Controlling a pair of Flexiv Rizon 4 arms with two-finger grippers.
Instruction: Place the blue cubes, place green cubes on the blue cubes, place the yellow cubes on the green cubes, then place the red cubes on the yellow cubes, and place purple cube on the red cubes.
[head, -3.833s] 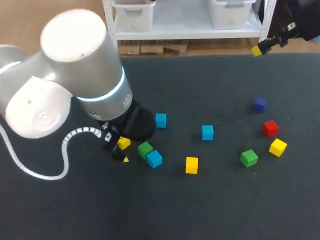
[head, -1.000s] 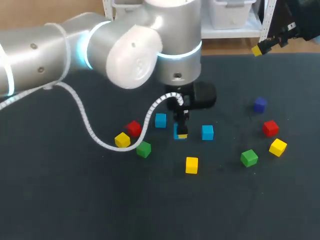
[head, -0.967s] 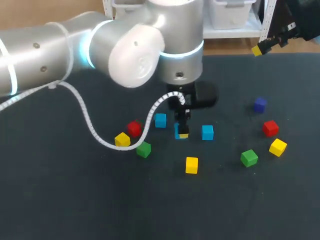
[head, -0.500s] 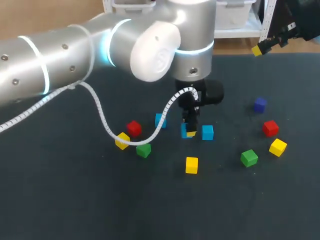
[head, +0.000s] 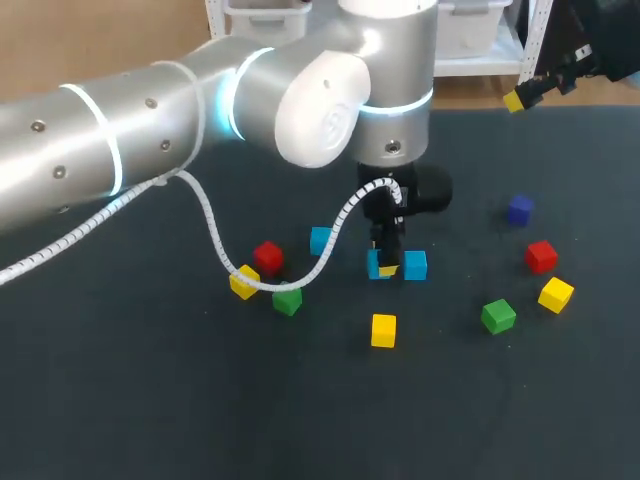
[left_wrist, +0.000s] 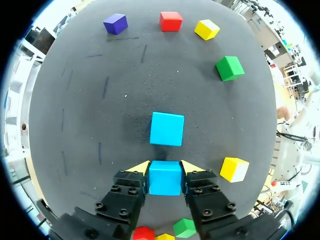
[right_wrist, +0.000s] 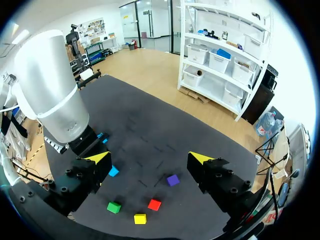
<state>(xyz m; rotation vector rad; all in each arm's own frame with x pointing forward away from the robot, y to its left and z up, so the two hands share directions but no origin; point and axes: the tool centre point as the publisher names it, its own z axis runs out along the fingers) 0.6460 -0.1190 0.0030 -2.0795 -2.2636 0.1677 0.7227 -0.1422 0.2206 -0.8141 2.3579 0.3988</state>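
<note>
Dark tabletop (head: 150, 400) is strewn with coloured cubes. One blue cube (left_wrist: 165, 181) is gripped from both sides by the left pincer (left_wrist: 165, 167), just beside a second blue cube (left_wrist: 167, 128) ahead of it. The right pincer (right_wrist: 149, 158) is spread wide and empty, high over the tabletop's far edge.

The right gripper (right_wrist: 150, 158) hangs high, fingers spread wide. Far below on the dark table (right_wrist: 150, 135) lie a purple cube (right_wrist: 172, 180), red cube (right_wrist: 154, 204), green cube (right_wrist: 114, 207) and yellow cube (right_wrist: 140, 218) (a blue cube (right_wrist: 114, 171) sits near the left arm (right_wrist: 50, 90)).
</note>
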